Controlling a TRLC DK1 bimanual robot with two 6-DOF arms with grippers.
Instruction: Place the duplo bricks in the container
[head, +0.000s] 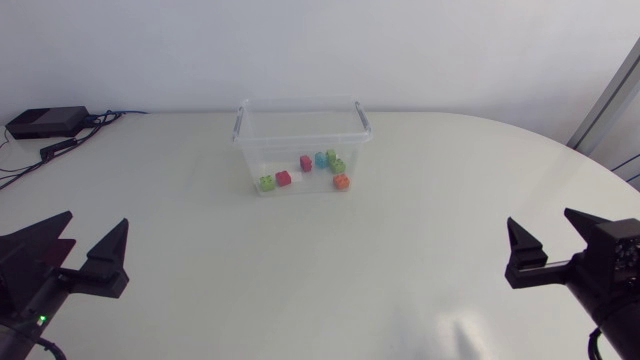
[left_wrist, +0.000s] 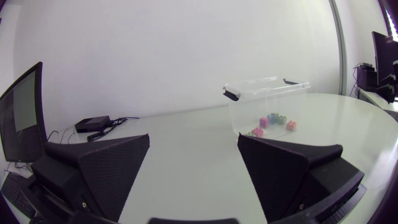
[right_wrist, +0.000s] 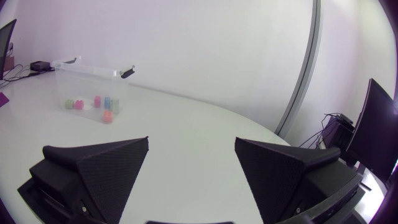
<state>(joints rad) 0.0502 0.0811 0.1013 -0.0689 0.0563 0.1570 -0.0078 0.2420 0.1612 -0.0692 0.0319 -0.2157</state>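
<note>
A clear plastic container (head: 245, 130) with black handles stands at the table's far middle. Inside it lie several duplo bricks: a green one (head: 267, 183), a red one (head: 284, 178), a pink one (head: 306, 162), a blue one (head: 321, 159), another green one (head: 338, 165) and an orange one (head: 341, 181). My left gripper (head: 85, 250) hovers near the front left edge, open and empty. My right gripper (head: 553, 245) hovers near the front right edge, open and empty. Both wrist views show the container (left_wrist: 242, 99) (right_wrist: 87, 71) far ahead of the fingers.
A black box (head: 45, 122) with cables (head: 75, 140) lies at the table's far left corner. Bare white tabletop (head: 320, 270) stretches between the two grippers and the container.
</note>
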